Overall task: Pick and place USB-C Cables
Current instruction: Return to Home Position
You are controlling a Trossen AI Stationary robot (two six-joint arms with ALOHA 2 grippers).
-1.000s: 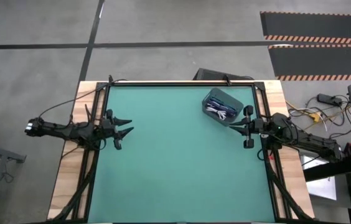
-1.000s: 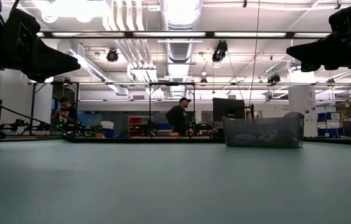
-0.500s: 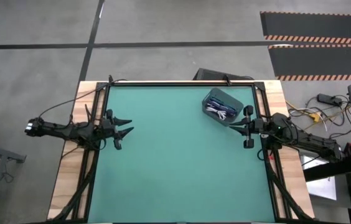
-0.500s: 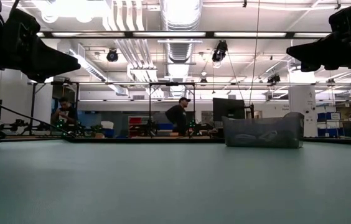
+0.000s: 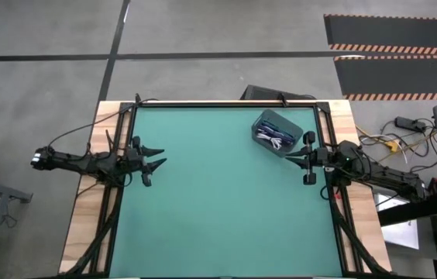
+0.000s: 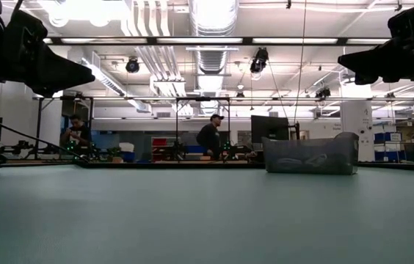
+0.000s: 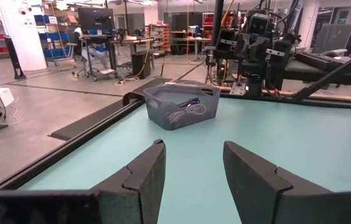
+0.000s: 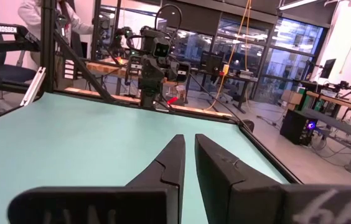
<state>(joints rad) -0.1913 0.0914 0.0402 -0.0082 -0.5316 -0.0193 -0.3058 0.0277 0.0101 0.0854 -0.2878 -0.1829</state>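
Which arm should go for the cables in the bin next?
Right. Its claw hovers beside the grey bin holding the cables; the left claw waits across the table.

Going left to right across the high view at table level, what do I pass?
left gripper, open, at the table's left edge → bare green table → grey bin holding the USB-C Cables → right gripper, fingers narrowly apart, just beside the bin at the right edge.
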